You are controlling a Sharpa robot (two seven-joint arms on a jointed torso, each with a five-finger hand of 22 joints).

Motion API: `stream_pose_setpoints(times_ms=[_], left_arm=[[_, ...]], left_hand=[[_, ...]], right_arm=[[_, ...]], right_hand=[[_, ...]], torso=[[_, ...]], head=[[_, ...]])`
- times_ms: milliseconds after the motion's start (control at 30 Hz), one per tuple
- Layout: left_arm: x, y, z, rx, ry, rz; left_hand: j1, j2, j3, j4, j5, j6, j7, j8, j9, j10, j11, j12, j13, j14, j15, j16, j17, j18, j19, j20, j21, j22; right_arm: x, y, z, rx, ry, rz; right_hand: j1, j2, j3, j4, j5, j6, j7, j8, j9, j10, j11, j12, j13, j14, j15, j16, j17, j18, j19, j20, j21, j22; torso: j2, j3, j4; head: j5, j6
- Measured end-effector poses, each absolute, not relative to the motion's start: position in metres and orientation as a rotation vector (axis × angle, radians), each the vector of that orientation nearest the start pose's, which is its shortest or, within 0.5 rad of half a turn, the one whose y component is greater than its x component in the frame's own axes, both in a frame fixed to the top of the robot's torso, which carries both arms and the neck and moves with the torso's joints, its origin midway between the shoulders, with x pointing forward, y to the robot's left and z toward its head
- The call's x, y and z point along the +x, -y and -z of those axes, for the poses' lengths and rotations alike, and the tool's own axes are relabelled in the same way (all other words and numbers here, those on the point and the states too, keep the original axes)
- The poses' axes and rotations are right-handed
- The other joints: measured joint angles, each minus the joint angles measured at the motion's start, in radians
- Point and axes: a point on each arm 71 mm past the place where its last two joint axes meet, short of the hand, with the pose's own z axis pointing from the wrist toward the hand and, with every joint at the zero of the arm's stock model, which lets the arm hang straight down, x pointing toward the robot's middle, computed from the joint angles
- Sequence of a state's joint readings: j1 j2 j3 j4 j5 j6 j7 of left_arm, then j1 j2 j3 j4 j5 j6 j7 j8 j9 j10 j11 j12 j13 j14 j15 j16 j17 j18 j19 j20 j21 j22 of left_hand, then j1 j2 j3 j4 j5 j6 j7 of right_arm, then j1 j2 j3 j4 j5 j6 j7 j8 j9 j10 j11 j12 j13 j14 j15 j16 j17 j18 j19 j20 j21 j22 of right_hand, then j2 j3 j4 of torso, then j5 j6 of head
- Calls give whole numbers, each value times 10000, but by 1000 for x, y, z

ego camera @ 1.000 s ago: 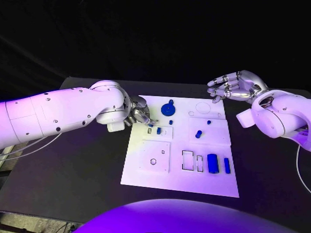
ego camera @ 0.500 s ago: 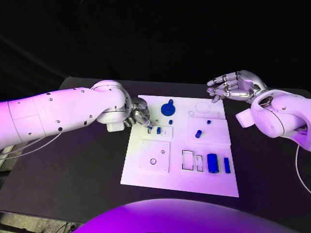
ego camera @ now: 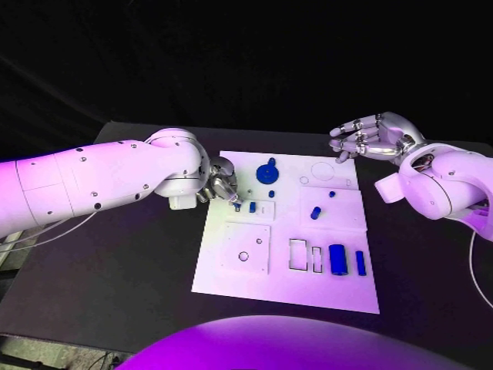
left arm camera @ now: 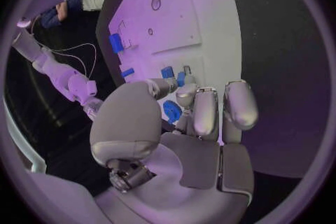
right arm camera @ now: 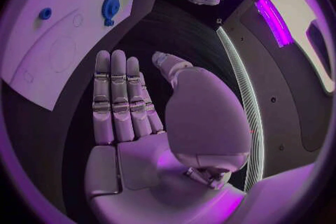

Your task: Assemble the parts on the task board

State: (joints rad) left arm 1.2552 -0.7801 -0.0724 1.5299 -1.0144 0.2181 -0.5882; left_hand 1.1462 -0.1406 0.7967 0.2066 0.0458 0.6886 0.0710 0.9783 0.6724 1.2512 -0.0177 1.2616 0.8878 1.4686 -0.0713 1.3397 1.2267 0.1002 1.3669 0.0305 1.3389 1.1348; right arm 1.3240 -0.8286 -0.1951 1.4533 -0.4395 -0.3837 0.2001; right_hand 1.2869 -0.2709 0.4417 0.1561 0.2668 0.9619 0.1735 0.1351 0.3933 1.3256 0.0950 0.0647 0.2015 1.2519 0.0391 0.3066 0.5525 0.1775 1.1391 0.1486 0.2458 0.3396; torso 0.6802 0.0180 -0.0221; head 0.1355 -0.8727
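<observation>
**Left hand working at the board's left edge, right hand idling beyond its far corner**

The left hand point(ego camera: 218, 185) is reaching over the task board point(ego camera: 230, 287), a flat white plate on the black table point(ego camera: 102, 262); its fingertips are gathering by a small blue peg point(ego camera: 238, 206), but whether they are gripping it I cannot tell. Seven blue parts are showing on the board: a round knobbed disc point(ego camera: 268, 173), several short pegs, and a chunky cylinder point(ego camera: 337, 258) beside a slim bar point(ego camera: 360, 262). The left wrist view is showing silver fingers point(left arm camera: 207, 112) hanging above two pegs. The right hand point(ego camera: 371, 136) is hovering released, fingers close together, grasping nothing.
</observation>
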Motion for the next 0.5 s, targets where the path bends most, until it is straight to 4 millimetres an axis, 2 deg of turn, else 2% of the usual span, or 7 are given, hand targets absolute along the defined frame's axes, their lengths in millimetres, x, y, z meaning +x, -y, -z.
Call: stream_pose_setpoints(times_ms=[500], left_arm=[[471,-186,221,-1085,-24342,3858]], left_hand=[[0,0,31,25,-1,3,2,-3,0,0,0,0,-16,0,0,0,5,0,0,0,0,15]], right_arm=[[504,224,181,6792,-16404,-11541]], right_hand=[[0,0,0,-1,0,0,0,0,8,1,0,0,-1,1,0,0,-2,0,0,0,0,-10]], torso=[[-6,4,-3]], head=[[49,-1]])
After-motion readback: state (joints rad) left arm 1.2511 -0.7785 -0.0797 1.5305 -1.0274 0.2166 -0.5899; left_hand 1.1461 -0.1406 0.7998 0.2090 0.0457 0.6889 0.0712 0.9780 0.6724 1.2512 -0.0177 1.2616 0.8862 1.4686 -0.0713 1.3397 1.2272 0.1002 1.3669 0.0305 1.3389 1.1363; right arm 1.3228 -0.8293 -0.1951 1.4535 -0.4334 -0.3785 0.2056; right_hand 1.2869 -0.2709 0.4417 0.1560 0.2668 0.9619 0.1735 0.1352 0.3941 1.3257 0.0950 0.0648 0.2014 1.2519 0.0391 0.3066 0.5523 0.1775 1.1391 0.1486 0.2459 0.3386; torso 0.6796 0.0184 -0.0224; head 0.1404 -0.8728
